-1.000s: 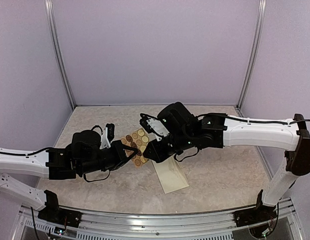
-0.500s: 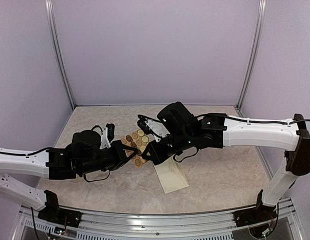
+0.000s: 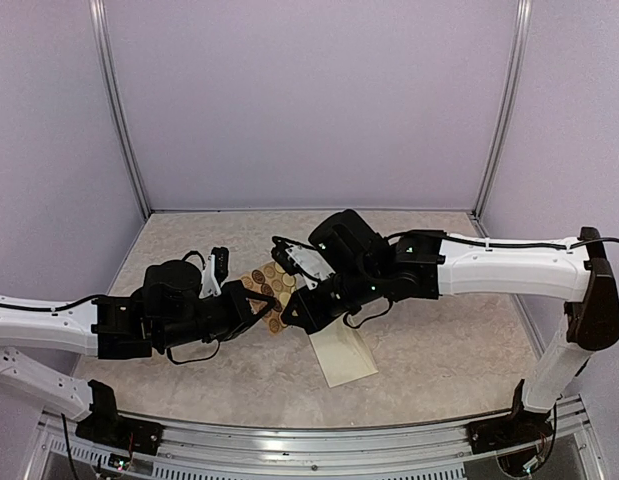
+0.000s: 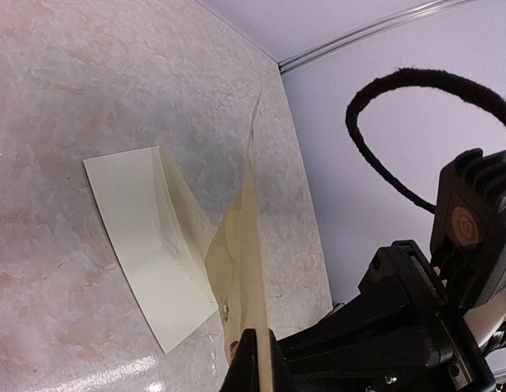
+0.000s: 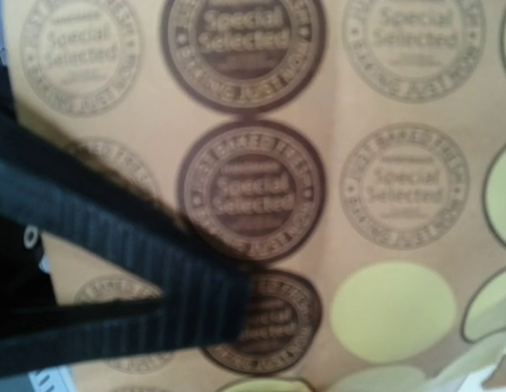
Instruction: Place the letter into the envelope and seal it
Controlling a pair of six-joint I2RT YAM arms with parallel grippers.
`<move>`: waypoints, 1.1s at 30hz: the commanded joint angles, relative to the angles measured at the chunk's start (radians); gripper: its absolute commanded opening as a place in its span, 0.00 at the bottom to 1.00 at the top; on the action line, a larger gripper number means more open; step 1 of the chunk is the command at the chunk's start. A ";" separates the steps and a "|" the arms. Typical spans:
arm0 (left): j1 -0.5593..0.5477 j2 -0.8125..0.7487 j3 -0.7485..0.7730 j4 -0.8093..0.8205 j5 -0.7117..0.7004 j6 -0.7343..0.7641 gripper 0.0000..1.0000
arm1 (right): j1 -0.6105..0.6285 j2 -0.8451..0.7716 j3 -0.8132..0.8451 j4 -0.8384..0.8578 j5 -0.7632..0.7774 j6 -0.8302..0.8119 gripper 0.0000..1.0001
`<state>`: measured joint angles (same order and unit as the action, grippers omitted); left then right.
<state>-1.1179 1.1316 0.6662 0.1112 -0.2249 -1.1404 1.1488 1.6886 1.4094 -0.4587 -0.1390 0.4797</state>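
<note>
Envelope: plain cream, pale-yellow paper rectangle. Lies flat on marbled tabletop, near middle, toward near edge, set at slant. Far end hidden in top view. In left wrist view, flap appears raised along one long edge, not pressed down. No creases or marks visible.

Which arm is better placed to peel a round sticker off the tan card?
Right. The right claw sits against the tan card of round brown stickers, while the left claw is shut holding that card up.

Sticker card left of, seemingly behind, envelope on table.
</note>
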 commanded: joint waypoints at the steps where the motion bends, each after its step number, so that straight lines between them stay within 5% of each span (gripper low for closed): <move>1: 0.006 -0.004 -0.006 0.016 0.005 -0.001 0.00 | 0.011 0.013 0.023 0.008 -0.012 -0.004 0.01; 24: 0.054 -0.041 -0.061 -0.061 -0.028 0.002 0.00 | 0.005 -0.070 -0.005 -0.072 0.260 0.104 0.00; 33: 0.221 -0.009 -0.184 0.041 0.173 0.090 0.00 | -0.058 -0.163 -0.122 -0.038 0.242 0.127 0.00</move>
<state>-0.9688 1.1061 0.5465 0.0845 -0.1829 -1.1149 1.1255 1.5841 1.3495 -0.5106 0.0982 0.5865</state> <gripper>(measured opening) 0.003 0.003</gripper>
